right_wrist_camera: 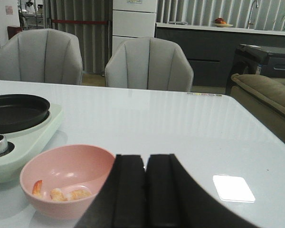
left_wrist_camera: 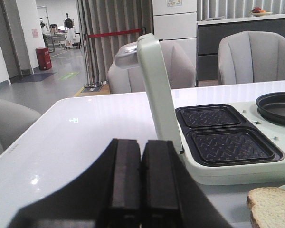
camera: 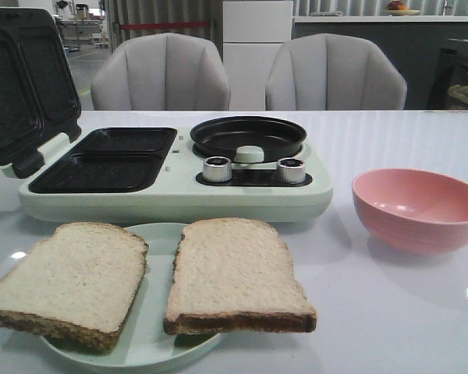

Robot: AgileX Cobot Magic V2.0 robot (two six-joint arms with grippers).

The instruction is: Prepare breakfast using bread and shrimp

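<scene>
Two slices of bread lie side by side on a pale green plate [camera: 160, 343] at the table's front: one slice [camera: 66, 280] on the left, the other [camera: 234, 276] on the right. A corner of bread [left_wrist_camera: 273, 206] shows in the left wrist view. The shrimp [right_wrist_camera: 61, 194] lie in the bottom of a pink bowl [right_wrist_camera: 66, 166], which stands at the right in the front view [camera: 417, 206]. My left gripper [left_wrist_camera: 141, 175] is shut and empty, left of the appliance. Beside the bowl, my right gripper [right_wrist_camera: 146, 187] is likewise shut with nothing in it. Neither gripper shows in the front view.
A pale green breakfast maker [camera: 171, 187] stands mid-table with its lid [camera: 19, 86] raised at the left, two dark grill wells [camera: 101, 160], a round black pan [camera: 248, 136] and two metal knobs [camera: 217, 168]. Two grey chairs [camera: 160, 74] stand behind the table.
</scene>
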